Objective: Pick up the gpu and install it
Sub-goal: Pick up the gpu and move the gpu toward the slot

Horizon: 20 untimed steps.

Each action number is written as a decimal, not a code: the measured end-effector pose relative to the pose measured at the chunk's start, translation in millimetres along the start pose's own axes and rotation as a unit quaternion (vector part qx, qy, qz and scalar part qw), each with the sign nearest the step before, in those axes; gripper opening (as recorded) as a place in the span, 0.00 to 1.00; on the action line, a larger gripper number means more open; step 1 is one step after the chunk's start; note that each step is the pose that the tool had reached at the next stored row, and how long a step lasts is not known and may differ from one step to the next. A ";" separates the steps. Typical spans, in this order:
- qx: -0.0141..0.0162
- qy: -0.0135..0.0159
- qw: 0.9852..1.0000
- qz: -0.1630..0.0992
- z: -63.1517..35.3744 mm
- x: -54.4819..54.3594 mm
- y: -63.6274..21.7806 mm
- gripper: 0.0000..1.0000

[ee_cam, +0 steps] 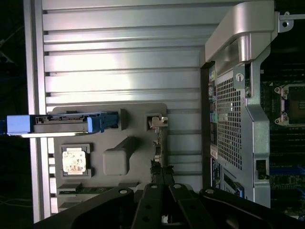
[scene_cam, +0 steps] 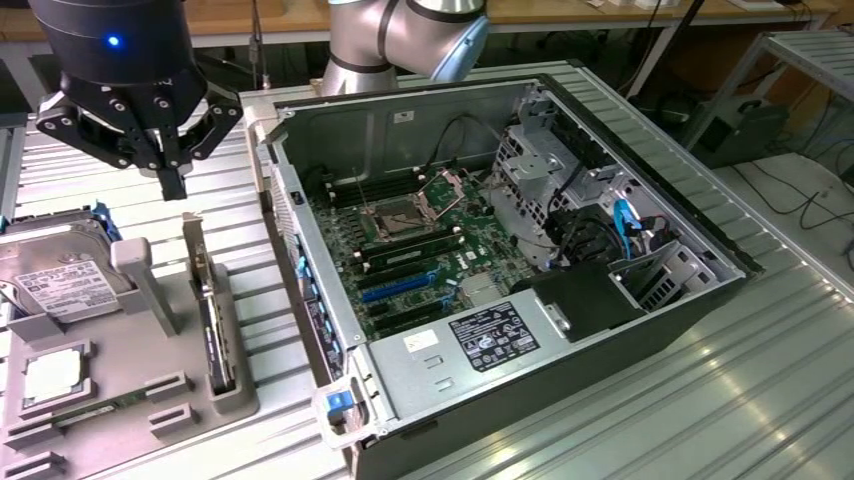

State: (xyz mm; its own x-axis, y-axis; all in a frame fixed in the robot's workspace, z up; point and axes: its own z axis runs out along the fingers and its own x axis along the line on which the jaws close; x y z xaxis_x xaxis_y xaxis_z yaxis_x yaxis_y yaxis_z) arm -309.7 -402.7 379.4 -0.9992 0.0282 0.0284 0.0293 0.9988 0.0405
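The gpu (scene_cam: 214, 325) is a thin dark card standing on edge in a slot of the grey holder (scene_cam: 127, 400), its silver bracket (scene_cam: 195, 240) at the far end. My black gripper (scene_cam: 172, 188) hangs above and just behind that bracket end, fingers shut with nothing between them. In the wrist view the gpu (ee_cam: 160, 148) appears edge-on directly beyond my shut gripper (ee_cam: 163, 188), with the bracket (ee_cam: 156, 121) further out. The open computer case (scene_cam: 507, 250) lies to the exterior view's right of the holder, its motherboard (scene_cam: 414, 250) and blue slots exposed.
On the holder (ee_cam: 114, 160) also sit a silver hard drive (scene_cam: 60, 280) in a blue caddy (ee_cam: 66, 123), a square processor (scene_cam: 54, 375) and a memory stick (scene_cam: 100, 408). The case wall (ee_cam: 238, 119) stands close beside the gpu. All rests on a ribbed metal table (scene_cam: 747, 380).
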 end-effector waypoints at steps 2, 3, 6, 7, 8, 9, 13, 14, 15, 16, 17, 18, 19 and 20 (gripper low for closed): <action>0.000 0.000 1.000 0.000 0.0 0.0 0.0 0.11; 0.000 0.000 1.000 0.000 0.0 0.0 0.0 0.11; 0.000 0.000 1.000 0.000 0.0 0.0 0.0 0.11; 0.000 0.000 1.000 0.000 0.0 0.0 0.0 0.11; 0.000 0.000 1.000 0.000 0.0 0.0 0.0 0.11; 0.000 0.000 1.000 0.000 0.0 0.0 0.0 0.11; 0.000 0.000 1.000 0.000 0.0 0.0 0.0 0.17; 0.000 0.000 1.000 0.000 0.0 0.0 0.0 0.30; 0.000 0.000 1.000 0.000 0.0 0.0 0.0 0.30; 0.000 0.000 1.000 0.000 0.0 0.0 0.0 0.42; 0.000 0.000 1.000 0.000 0.0 0.0 0.0 0.42; 0.000 0.000 1.000 0.000 0.0 0.0 0.0 0.54; 0.000 0.000 1.000 0.000 0.0 0.0 0.0 0.60; 0.000 0.000 1.000 0.000 0.0 0.0 0.0 0.66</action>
State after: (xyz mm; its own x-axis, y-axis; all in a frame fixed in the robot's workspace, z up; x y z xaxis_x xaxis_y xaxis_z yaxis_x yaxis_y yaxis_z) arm -309.7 -402.7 379.4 -0.9992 0.0282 0.0285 0.0293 0.9987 0.0405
